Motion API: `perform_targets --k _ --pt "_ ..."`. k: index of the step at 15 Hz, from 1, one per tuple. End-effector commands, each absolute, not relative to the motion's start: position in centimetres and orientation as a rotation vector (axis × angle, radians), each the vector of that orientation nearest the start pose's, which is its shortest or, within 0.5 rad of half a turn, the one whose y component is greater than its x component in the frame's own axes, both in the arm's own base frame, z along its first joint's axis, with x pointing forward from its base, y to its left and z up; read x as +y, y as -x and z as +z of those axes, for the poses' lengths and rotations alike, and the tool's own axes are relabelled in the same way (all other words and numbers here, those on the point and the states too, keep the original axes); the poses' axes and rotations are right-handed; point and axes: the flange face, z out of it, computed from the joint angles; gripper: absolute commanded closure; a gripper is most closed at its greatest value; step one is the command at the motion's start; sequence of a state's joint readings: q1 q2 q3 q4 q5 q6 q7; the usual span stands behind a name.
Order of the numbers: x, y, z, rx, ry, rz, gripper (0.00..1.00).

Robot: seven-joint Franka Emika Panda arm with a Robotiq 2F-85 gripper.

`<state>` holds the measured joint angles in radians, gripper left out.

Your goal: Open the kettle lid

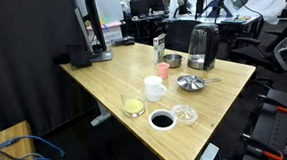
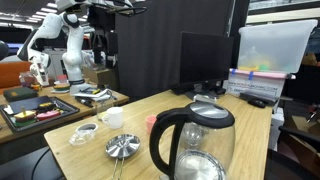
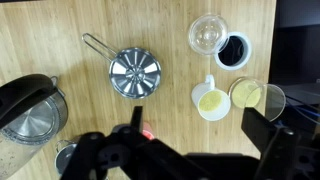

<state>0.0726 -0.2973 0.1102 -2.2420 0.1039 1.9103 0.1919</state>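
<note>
Gripper (image 3: 195, 150) fills the lower edge of the wrist view, its two dark fingers (image 3: 262, 135) spread wide with nothing held between them. It touches nothing and hangs over the table (image 3: 60, 25).

In that view the kettle (image 3: 30, 110) stands at the left edge, apart from the gripper and outside the span of its fingers. The kettle has a clear body and a black side handle. The kettle lid (image 2: 210, 113) is the silver round cap on its top, and it appears to lie flat and closed in an exterior view.

In the wrist view a shiny round metal dish (image 3: 134, 73) with a wire handle lies just right of the kettle. Further right of the kettle is a white mug (image 3: 210, 100) of pale yellow liquid, with a glass (image 3: 250, 95) beside it. Above those in the wrist view sit a clear glass dish (image 3: 206, 33) and a white-rimmed bowl (image 3: 233, 50) with dark contents.

In an exterior view a translucent box (image 2: 272, 45) stands behind the kettle. The coloured strip on it is too blurred to read.
</note>
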Motion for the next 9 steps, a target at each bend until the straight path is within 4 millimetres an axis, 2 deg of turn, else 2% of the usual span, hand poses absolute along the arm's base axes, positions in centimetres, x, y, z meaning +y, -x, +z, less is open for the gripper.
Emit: perform_targets --k 1,5,7,9 --pt "9.3 -44.9 48.6 0.078 3.082 0.073 0.00" --pt "9.3 -44.9 48.6 0.078 3.082 0.073 0.00" --pt "8.7 -45.4 48.6 0.125 3.081 0.056 0.00" --pt "7.2 -46.0 48.5 0.250 3.088 -0.005 0.00"
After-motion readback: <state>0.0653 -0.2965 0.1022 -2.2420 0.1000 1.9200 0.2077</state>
